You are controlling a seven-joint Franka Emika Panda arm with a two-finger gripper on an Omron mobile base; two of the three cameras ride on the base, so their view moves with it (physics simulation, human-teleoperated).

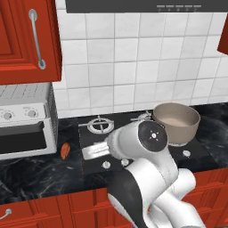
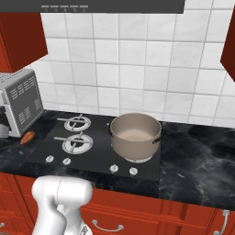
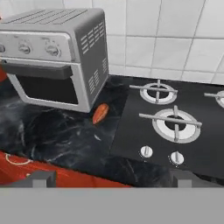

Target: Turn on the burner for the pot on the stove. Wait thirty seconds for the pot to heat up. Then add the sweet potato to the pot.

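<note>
hand [image 3: 109, 178] open, holds nothing | pot [image 2: 135, 136] on stove [image 2: 94, 151] rt side, looks empty | sweet potato [image 3: 100, 113] on counter

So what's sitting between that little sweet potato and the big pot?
Two uncovered burners of the stove, one behind the other, lie between the sweet potato and the pot. The right base view shows it best.

The pot [image 1: 176, 123] is seen on the stove [image 1: 91, 136] at its 4 o'clock burner. The sweet potato [image 1: 65, 151] is laid on the surface [image 1: 35, 173], at 9 o'clock of the stove, beside the toaster oven [image 1: 24, 121].
</note>
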